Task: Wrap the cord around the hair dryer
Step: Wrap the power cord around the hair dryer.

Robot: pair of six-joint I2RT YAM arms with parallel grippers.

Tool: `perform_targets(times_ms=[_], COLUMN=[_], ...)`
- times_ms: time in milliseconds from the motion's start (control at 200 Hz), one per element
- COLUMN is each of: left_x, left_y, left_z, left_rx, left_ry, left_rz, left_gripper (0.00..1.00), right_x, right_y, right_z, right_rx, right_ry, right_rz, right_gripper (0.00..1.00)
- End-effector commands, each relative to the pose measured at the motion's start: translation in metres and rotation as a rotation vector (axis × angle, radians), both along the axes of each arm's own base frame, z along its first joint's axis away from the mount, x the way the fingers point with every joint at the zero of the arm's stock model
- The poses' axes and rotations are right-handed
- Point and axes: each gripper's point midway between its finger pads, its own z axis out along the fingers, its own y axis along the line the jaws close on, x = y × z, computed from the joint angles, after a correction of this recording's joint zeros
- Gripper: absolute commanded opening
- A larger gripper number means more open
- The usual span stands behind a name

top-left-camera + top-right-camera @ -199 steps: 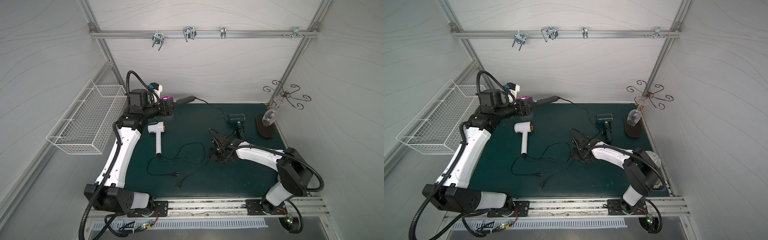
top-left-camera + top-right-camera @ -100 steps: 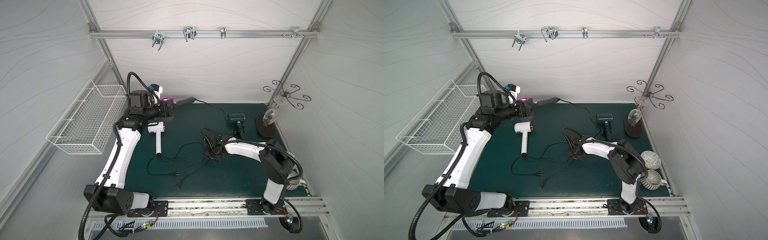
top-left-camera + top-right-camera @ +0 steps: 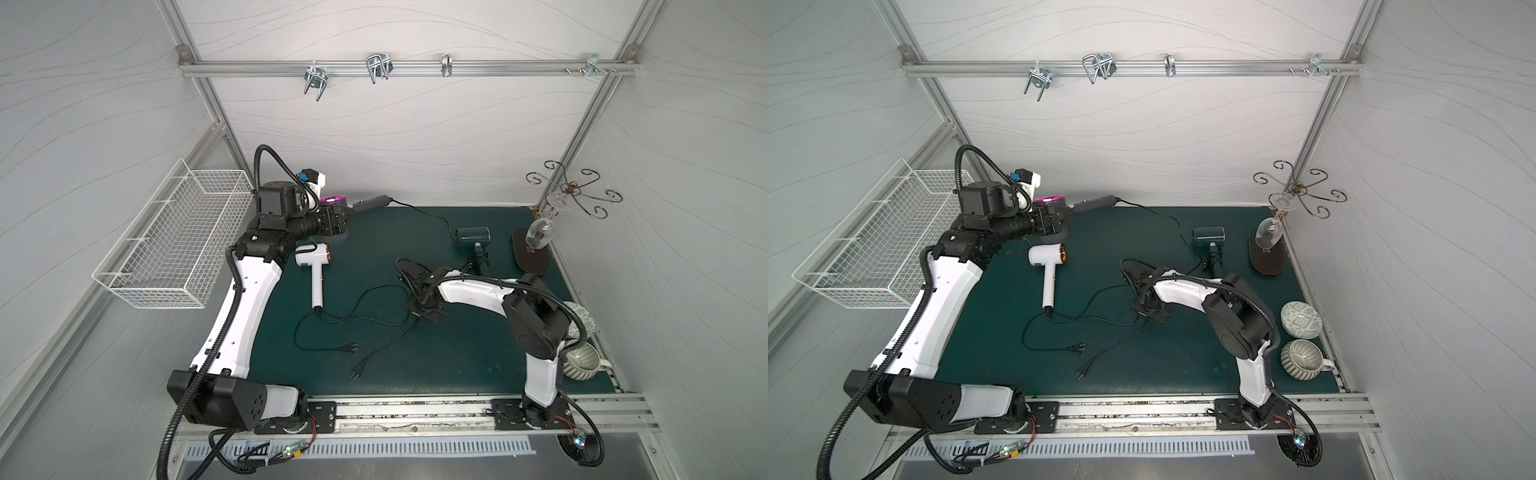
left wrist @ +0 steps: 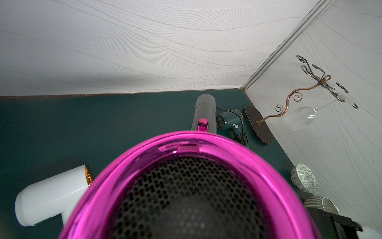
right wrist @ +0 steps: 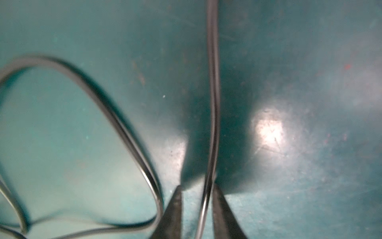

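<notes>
My left gripper is shut on the grey hair dryer with the magenta rear rim, held at the back left; its jaws are hidden in the left wrist view. The dryer's black cord runs from the handle end across the mat to my right gripper, then on to a plug near the front. In the right wrist view the cord passes between my right gripper's fingers, which are down on the mat. The jaws stand narrowly apart, with the cord against one finger and a gap on the other side.
A white hair dryer lies beside the left gripper, its own cord looping close to the right gripper. A dark teal dryer and a glass stand sit at the back right, with cups at the right edge. A wire basket hangs on the left wall.
My right gripper has shifted a little leftward over the mat and its jaws have narrowed round the cord. The left arm and the hair dryer have stayed still.
</notes>
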Motion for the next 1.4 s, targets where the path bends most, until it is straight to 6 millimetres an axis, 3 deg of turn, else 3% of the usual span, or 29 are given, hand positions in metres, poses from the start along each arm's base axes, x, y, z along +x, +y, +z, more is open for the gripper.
perform_targets(times_ms=[0, 215, 320, 375, 525, 655, 980, 1191, 1396], left_x=[-0.003, -0.004, -0.004, -0.005, -0.005, -0.001, 0.006, 0.008, 0.001], left_y=[-0.003, -0.004, -0.004, -0.004, -0.005, -0.007, -0.01, -0.018, -0.04], left_z=[0.046, 0.045, 0.044, 0.044, 0.041, 0.038, 0.025, 0.02, 0.006], left_rx=[-0.026, -0.032, -0.031, -0.03, -0.035, -0.048, -0.07, -0.102, -0.202], left_ry=[-0.162, -0.159, -0.156, -0.157, -0.153, -0.148, -0.123, -0.109, -0.069], left_rz=[-0.019, -0.023, -0.022, -0.023, -0.03, -0.038, -0.052, -0.098, -0.231], left_gripper=[0.0, 0.0, 0.0, 0.0, 0.0, 0.0, 0.0, 0.0, 0.0], right_x=[-0.009, -0.019, -0.015, -0.007, 0.026, 0.038, 0.016, -0.003, 0.011], right_y=[-0.018, -0.028, -0.034, -0.035, -0.025, -0.022, -0.033, -0.048, -0.067], right_z=[-0.031, -0.046, -0.04, -0.028, 0.034, 0.093, 0.228, 0.287, 0.343], right_rx=[-0.092, -0.107, -0.097, -0.078, -0.002, 0.035, 0.037, -0.132, -0.396], right_ry=[0.069, 0.115, 0.095, 0.056, -0.12, -0.247, -0.496, -0.616, -0.824], right_rz=[-0.049, -0.036, -0.018, 0.006, 0.185, 0.424, 0.912, 1.173, 1.251], right_gripper=[0.16, 0.0, 0.0, 0.0, 0.0, 0.0, 0.0, 0.0, 0.0])
